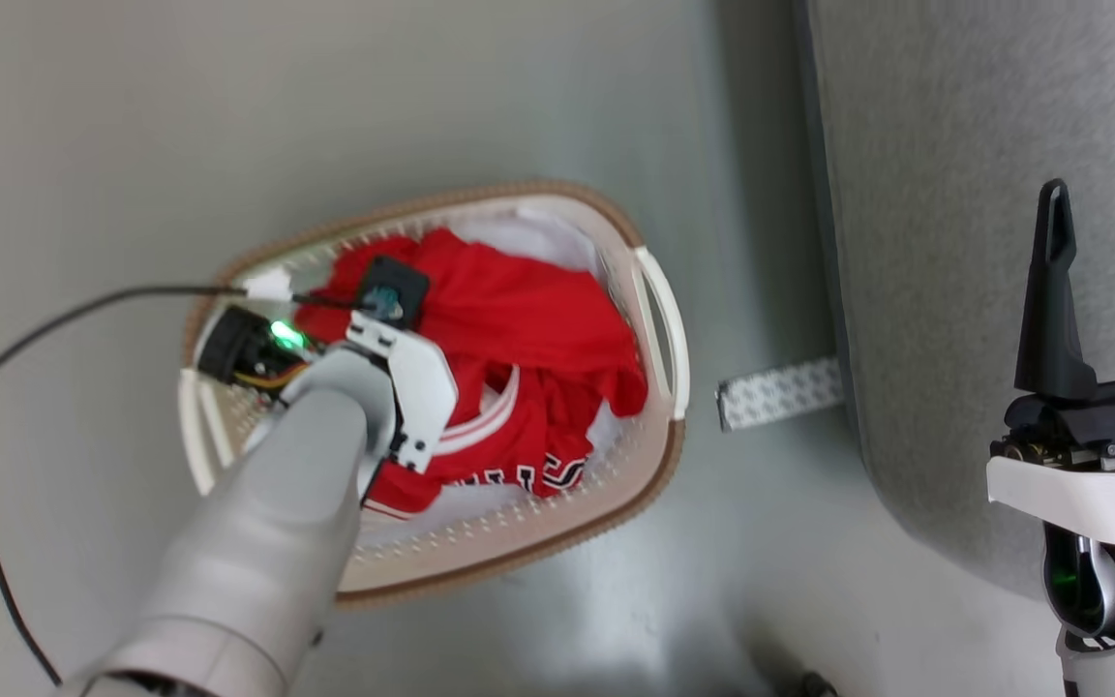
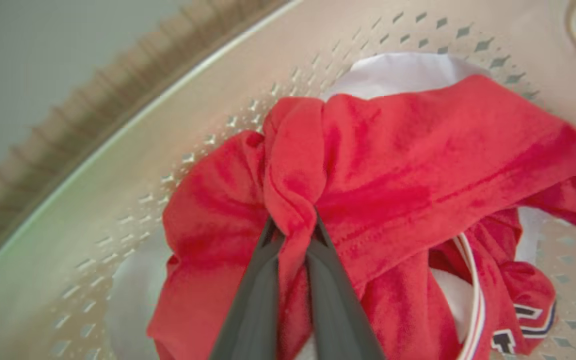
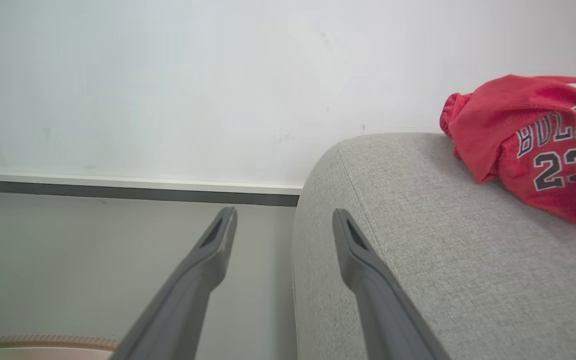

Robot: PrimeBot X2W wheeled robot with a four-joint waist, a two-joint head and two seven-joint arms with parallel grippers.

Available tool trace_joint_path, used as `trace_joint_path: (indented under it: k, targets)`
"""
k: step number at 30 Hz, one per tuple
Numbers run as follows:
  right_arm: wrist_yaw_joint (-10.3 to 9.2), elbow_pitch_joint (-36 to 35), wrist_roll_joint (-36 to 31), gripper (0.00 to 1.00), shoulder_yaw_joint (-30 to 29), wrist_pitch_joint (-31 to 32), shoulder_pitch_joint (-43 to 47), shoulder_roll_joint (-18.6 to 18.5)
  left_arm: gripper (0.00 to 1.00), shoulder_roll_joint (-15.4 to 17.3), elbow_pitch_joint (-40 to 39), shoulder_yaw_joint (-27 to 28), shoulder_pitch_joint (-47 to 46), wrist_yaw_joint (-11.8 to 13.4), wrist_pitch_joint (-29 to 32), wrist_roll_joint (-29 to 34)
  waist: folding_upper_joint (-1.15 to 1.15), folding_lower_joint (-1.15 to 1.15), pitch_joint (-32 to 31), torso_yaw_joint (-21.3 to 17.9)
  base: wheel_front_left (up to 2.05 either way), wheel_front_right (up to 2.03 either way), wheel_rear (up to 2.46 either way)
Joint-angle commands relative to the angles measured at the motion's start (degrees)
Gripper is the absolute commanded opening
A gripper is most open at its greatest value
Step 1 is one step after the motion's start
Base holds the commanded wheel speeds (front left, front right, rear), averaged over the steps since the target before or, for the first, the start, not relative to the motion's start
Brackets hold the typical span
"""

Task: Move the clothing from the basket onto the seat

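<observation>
Grey floor point(image 1: 132, 145), white wall point(image 3: 168, 75), basket point(image 1: 499, 537), seat point(image 1: 954, 194)

**Q:** Which surface lies under the scene?
**A:** The floor point(image 1: 132, 126): smooth, pale grey-green, with a soft sheen. A brighter patch of reflected light lies near the lower middle of the head view.

**Q:** And the upright boundary?
**A:** The wall point(image 3: 168, 75): plain white, evenly lit, faintly scuffed. Along its foot runs a skirting board point(image 3: 118, 190), a white strip above a dark grey band, meeting the floor.

**Q:** What furniture is there?
**A:** The seat point(image 1: 954, 242): light grey woven upholstery with rounded edges, standing on the floor. A soft shadow runs along its side. A strip of tape point(image 1: 778, 392), white with a grey dotted pattern, lies flat on the floor, and one end reaches the seat's base.
</observation>
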Motion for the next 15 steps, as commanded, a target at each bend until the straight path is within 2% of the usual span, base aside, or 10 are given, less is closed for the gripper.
trace_joint_path:
  k: [1,7,12,15]
  targets:
    - [-0.15,0.71,-0.10,1.00,-0.48,0.04,0.26,-0.05,0.00,-0.18,-0.47,0.48,1.59,-0.50,-1.42,-1.71,0.00,-0.01,-4.83,2.23,0.00,0.00,0.00]
    - [-0.15,3.96,-0.78,1.00,-1.18,0.05,3.33,-0.06,0.00,-0.58,-3.57,1.36,6.90,-2.14,-6.74,-5.61,0.00,-0.01,-15.54,5.74,0.00,0.00,0.00]
    - [-0.15,7.19,-1.69,1.00,-1.54,0.04,7.36,-0.08,0.00,-0.62,-8.28,1.40,12.20,-3.37,-8.35,-9.47,0.00,-0.01,-25.20,8.30,0.00,0.00,0.00]
    - [-0.15,9.06,-2.58,1.00,-1.08,0.04,9.90,-0.09,0.00,-0.64,-11.90,1.39,15.24,-3.18,-8.56,-11.52,0.00,-0.01,-30.61,9.43,0.00,0.00,0.00]
